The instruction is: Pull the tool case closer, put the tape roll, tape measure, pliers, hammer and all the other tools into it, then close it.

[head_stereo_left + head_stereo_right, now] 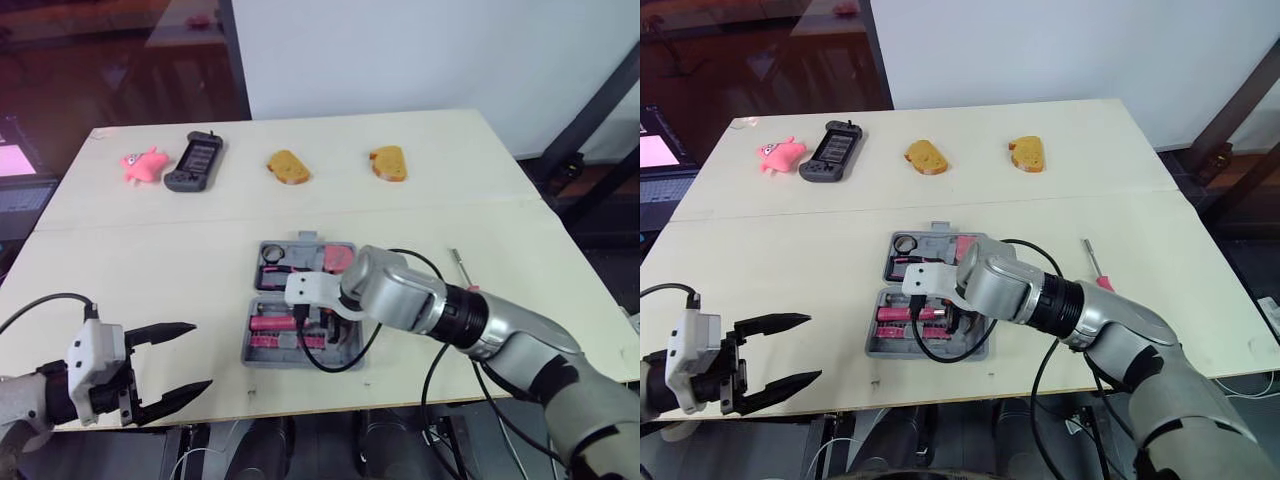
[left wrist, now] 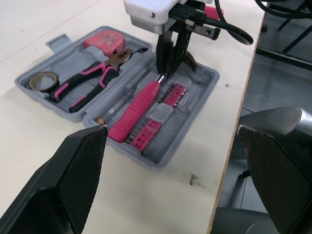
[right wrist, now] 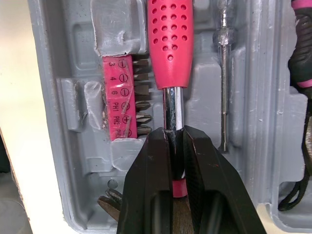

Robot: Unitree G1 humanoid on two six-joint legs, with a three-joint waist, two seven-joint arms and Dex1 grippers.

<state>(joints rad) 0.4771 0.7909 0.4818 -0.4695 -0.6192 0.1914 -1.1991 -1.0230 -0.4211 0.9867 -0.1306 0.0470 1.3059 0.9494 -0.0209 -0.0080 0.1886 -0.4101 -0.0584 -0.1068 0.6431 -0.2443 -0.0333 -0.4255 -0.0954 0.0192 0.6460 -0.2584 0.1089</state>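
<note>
Right gripper [image 3: 174, 134]: the fingers [image 3: 151, 185] are nearly together, pinched on the bare chrome shank of the hammer [image 3: 170, 39]. The grip sits just short of where the pink handle begins, and the handle runs straight out ahead of the tips. The hammer head lies back under the fingers and is mostly hidden.

Just to one side of the tips is the bit rack [image 3: 119, 97]. Just to the other side is a clear-handled tester [image 3: 224, 58]. Both lie in their own recesses of the tool case [image 3: 46, 73].

Further out, in the other half of the case, are the pliers [image 2: 92, 80], the tape roll [image 2: 43, 79] and the tape measure [image 2: 105, 38].

Left gripper [image 1: 200, 355]: fingers spread wide and holding nothing, at the near table [image 1: 150, 270] edge, well apart from the case.

Judgement: the step in hand is seating the hammer. The handle looks lined up with its slot, though I cannot tell whether it is fully down.

- Press straight down before letting go, so nothing stands proud of the tray and blocks the lid.
- Open only a little, since the rack and tester crowd both fingers.
- Withdraw straight along the finger axis. A sideways drag could lift the bits.

One screwdriver [image 1: 1095, 265] lies loose on the table beyond the case, so the job is not done.
</note>
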